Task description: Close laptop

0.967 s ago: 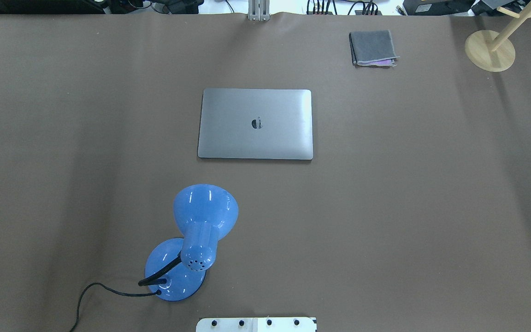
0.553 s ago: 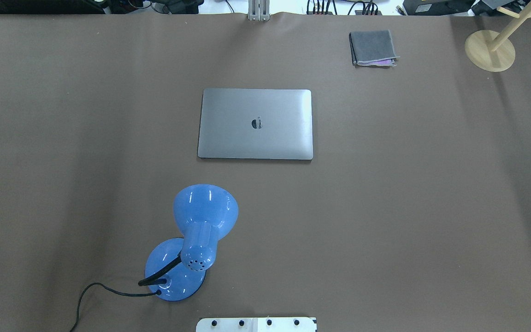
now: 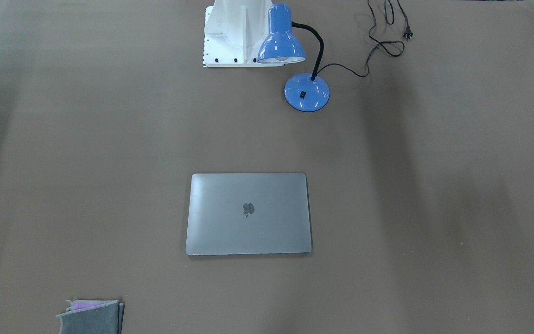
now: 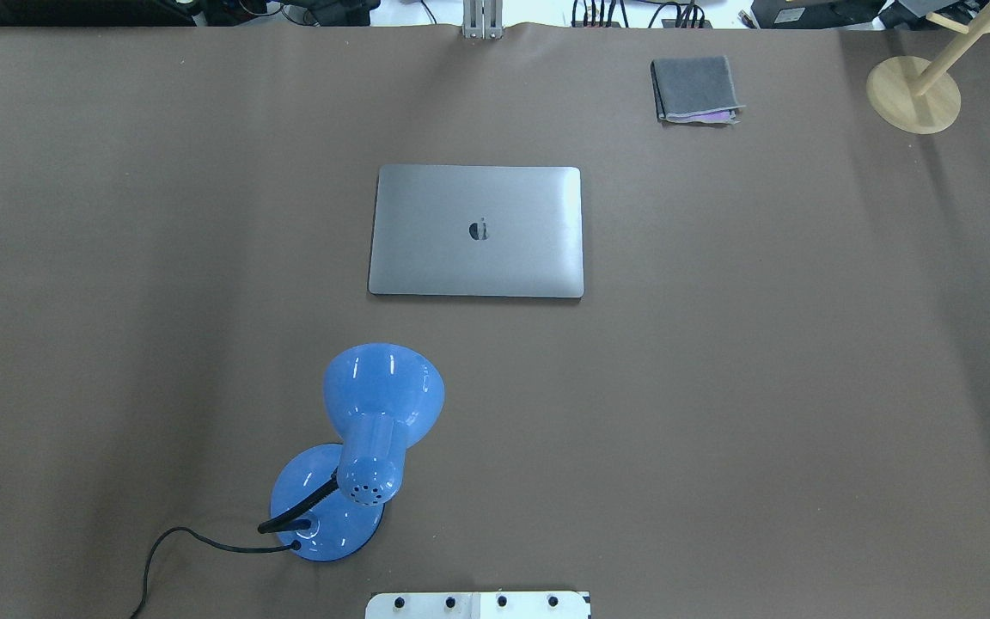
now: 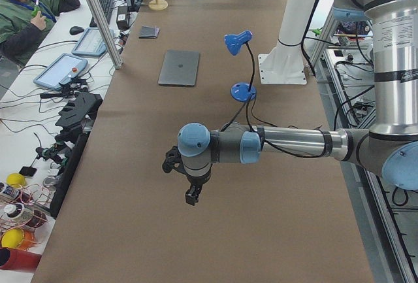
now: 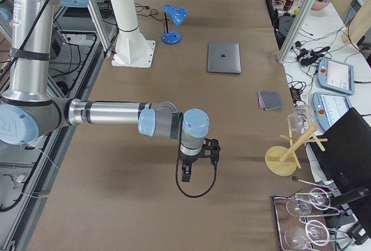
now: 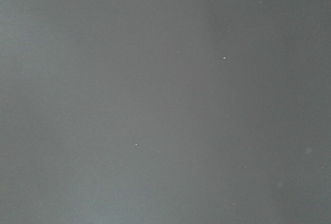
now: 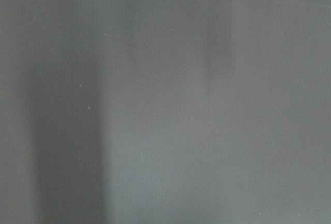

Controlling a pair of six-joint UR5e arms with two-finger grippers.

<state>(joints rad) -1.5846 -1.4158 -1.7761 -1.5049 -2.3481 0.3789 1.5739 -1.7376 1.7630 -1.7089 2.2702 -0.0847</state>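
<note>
The space-grey laptop lies flat on the brown table with its lid down and the dark apple logo facing up. It also shows in the front-facing view, the left view and the right view. My left gripper hangs over the table's left end, far from the laptop. My right gripper hangs over the right end, also far from it. Both show only in the side views, so I cannot tell whether they are open or shut. The wrist views show only bare table.
A blue desk lamp with a black cord stands near the robot base, in front of the laptop. A folded grey cloth lies at the far right. A wooden stand is at the far right corner.
</note>
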